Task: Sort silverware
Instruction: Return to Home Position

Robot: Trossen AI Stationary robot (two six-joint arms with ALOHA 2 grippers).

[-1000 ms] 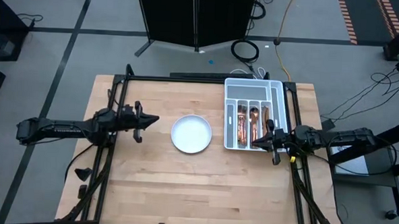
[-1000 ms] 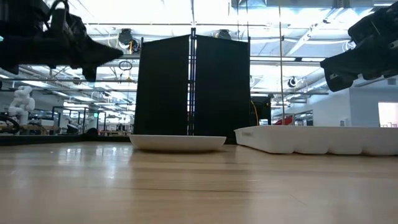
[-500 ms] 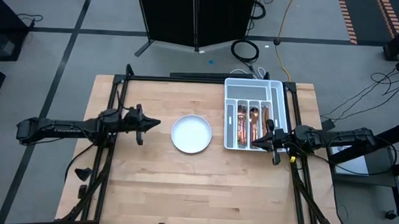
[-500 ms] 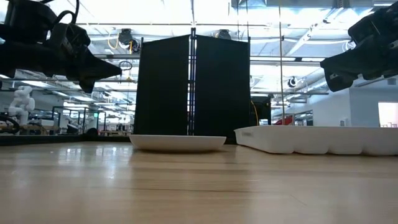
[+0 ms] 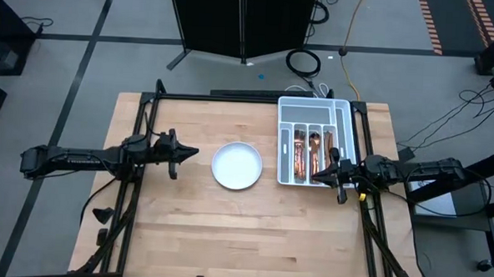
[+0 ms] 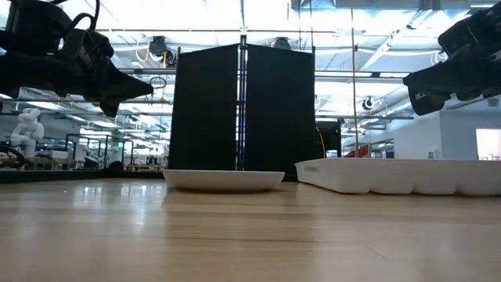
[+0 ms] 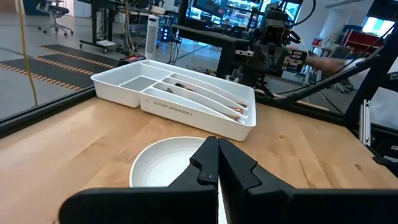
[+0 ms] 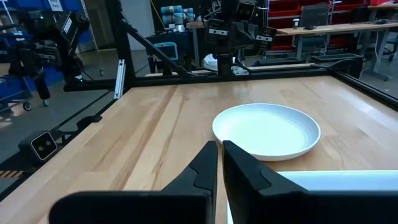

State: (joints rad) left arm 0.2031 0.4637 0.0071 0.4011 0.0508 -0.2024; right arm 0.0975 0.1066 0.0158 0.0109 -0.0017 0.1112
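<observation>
Left pincer (image 5: 193, 152) closed above wood table (image 5: 185, 228); black panel (image 5: 239, 21) behind.

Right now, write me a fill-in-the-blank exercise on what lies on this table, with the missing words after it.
1. All of the slim copper-coloured silverware lies ___ the white divided plastic cutlery tray.
2. The round white plate beside that tray is ___.
3. The left jaws and the right jaws hold nothing, and both are ___.

Missing words: inside; empty; shut.
</observation>
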